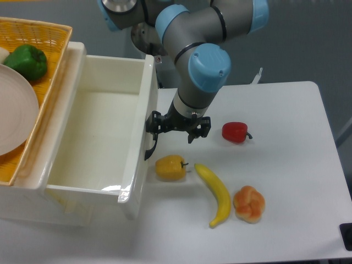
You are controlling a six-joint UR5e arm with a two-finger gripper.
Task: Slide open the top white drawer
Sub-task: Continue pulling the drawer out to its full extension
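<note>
Now top white drawer (104, 137) open — claw (177, 127) beside.

Top white drawer (104, 137): glossy white, smooth, plastic-like. Basket (47, 38): yellow woven wicker, rough. Plate (14, 110): smooth, matt white. Table (286, 165): smooth matt white. Banana (215, 192), red pepper (235, 132): shiny, plastic-looking. Arm joints (209, 66): matt blue caps.

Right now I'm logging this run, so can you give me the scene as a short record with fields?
drawer: top drawer pulled well out, nothing visible inside
handle: black handle on its front panel
gripper: gripper at the handle; fingers open
table: yellow pepper, banana, red pepper, bun
basket: basket holding a green pepper and plate
</note>
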